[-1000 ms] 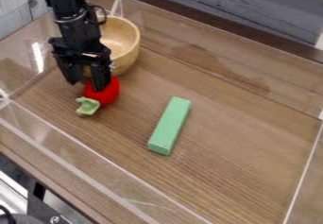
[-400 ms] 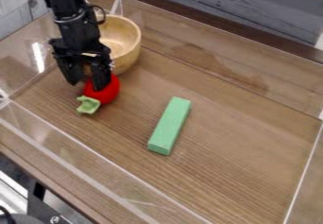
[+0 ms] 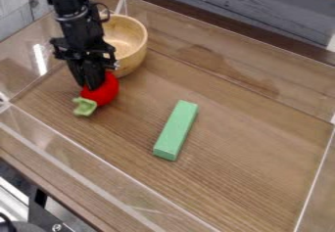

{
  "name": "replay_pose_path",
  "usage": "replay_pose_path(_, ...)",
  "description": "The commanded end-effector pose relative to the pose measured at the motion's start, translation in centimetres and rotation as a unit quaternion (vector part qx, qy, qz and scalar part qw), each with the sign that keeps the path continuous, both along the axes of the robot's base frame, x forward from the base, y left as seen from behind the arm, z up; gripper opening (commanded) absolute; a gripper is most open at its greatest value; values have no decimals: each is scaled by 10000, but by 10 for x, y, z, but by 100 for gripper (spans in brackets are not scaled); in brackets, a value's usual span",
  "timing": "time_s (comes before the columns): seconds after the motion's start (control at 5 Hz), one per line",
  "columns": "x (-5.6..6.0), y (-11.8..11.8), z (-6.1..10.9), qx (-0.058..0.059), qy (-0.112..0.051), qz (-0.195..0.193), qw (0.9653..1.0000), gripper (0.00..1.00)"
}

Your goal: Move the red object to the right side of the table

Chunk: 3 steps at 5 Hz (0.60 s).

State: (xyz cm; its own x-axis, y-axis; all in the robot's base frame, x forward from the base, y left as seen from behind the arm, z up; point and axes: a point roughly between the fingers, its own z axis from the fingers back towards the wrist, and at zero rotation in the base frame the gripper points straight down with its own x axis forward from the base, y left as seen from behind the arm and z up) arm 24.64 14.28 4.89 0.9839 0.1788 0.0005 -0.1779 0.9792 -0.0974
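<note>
Red object (image 3: 104,88) is pinched between the narrowed fingers of the gripper (image 3: 92,79), low on the table (image 3: 249,99) at about nine o'clock, beside a wooden bowl (image 3: 125,40). The grasp step appears in hand; next, a lift and carry toward three o'clock is called for. A green block (image 3: 175,129) lies near that path.

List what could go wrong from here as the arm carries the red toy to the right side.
1. The gripper pinches the round red toy from above; it may slip out when lifted.
2. The green block lies to the right; a low carry could knock it.
3. The wooden bowl sits close behind the arm and might get bumped.
</note>
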Motion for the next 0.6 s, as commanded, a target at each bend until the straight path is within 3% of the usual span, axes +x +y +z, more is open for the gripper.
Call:
replay_pose_path(0.0, 15, -4, 48, 307, -565, -22, 9979, 0)
replay_pose_path(0.2, 21, -25, 69, 346, -730, -141, 9966, 0)
replay_pose_path(0.4, 27, -60, 80, 361, -827, -349, 9953, 0)
